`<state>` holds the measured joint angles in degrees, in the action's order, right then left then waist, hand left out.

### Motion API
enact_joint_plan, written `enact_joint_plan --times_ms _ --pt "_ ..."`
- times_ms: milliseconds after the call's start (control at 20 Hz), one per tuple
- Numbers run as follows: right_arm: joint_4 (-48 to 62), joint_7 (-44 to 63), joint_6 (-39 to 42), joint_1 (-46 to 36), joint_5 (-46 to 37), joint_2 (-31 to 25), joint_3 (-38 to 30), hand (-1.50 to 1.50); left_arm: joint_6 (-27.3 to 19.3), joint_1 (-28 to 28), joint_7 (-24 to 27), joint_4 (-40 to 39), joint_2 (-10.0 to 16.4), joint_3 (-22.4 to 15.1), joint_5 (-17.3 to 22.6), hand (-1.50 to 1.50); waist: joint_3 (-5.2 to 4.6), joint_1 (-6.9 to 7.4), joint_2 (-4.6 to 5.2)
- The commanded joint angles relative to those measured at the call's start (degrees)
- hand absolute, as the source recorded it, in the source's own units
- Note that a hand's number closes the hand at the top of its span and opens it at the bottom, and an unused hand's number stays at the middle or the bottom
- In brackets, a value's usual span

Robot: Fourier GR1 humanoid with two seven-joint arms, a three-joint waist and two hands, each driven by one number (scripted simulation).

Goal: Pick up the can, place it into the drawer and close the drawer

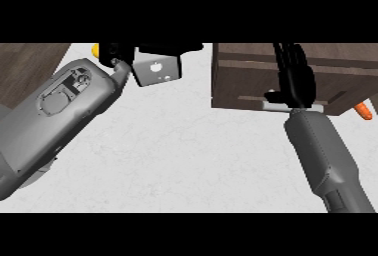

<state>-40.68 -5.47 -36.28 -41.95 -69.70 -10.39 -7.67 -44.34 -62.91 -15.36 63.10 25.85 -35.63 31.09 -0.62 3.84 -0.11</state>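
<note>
The dark wooden drawer (244,75) juts over the white counter at the upper right, with a pale handle (277,106) on its front face. My right hand (291,75) lies against that front just above the handle, its straight fingers running up over the drawer's top. No can shows anywhere; whether it is inside the drawer is hidden. My left hand (159,67) is raised at the top middle, beside a grey box with an apple logo, and cut by the view's upper edge, with nothing visible in it.
A small yellow object (94,50) peeks out behind my left wrist at the top. An orange object (362,111) lies just right of the drawer. The white counter (184,150) spreads between my forearms, and dark wood (26,65) borders it at upper left.
</note>
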Motion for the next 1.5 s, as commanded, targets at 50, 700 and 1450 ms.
enact_joint_plan --times_ms 50,700,1450 --pt "11.4 -0.58 -3.67 -7.22 0.4 0.54 -2.54 -1.5 -0.38 6.06 0.34 5.91 2.1 -0.82 -1.75 -1.5 0.74 0.7 0.96" --pt "24.67 -1.3 -3.28 -21.52 0.76 -4.07 -6.62 -1.5 1.15 13.03 1.44 11.93 4.5 1.16 -2.93 -1.5 0.73 1.58 1.81" --pt "23.6 -13.46 -2.42 -24.78 14.46 1.92 -17.68 -1.5 1.19 18.31 2.53 17.28 5.33 1.57 -4.51 -1.5 0.91 1.73 1.91"
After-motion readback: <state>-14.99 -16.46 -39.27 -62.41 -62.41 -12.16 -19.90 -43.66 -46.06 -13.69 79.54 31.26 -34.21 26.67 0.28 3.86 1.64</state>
